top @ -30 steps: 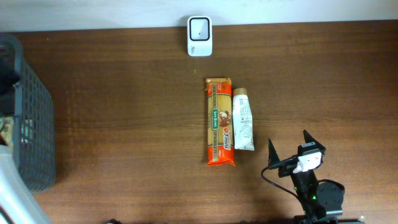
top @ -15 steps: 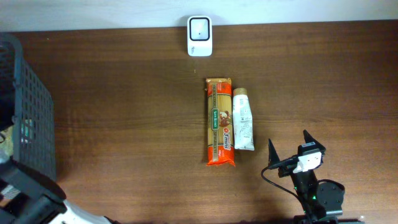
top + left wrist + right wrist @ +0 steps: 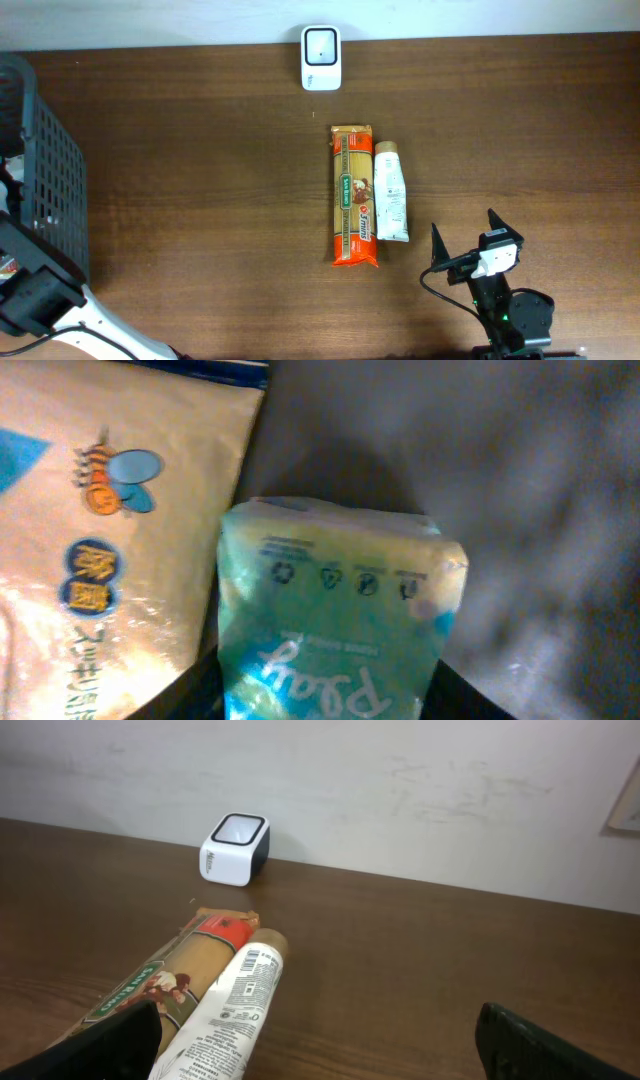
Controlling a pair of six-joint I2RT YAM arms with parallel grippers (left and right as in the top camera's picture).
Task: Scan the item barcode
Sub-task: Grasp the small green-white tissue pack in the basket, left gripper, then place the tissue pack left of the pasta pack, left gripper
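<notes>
The left tool [image 3: 325,698] sits close over a teal plastic pouch [image 3: 340,610] with white lettering, which lies beside a cream packet [image 3: 110,530] with blue marks. Only dark edges of its fingers show, one on either side of the pouch, so I cannot tell if it grips. The right tool [image 3: 468,237] stands wide open and empty above the brown wooden surface [image 3: 200,150], near a white tube [image 3: 391,205]. The tube touches a long orange pasta packet [image 3: 354,195]. A small white scanner [image 3: 321,44] stands at the far edge.

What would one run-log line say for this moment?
left arm: at basket, green pouch close | right gripper: open, empty | pasta pack, tube: on table
</notes>
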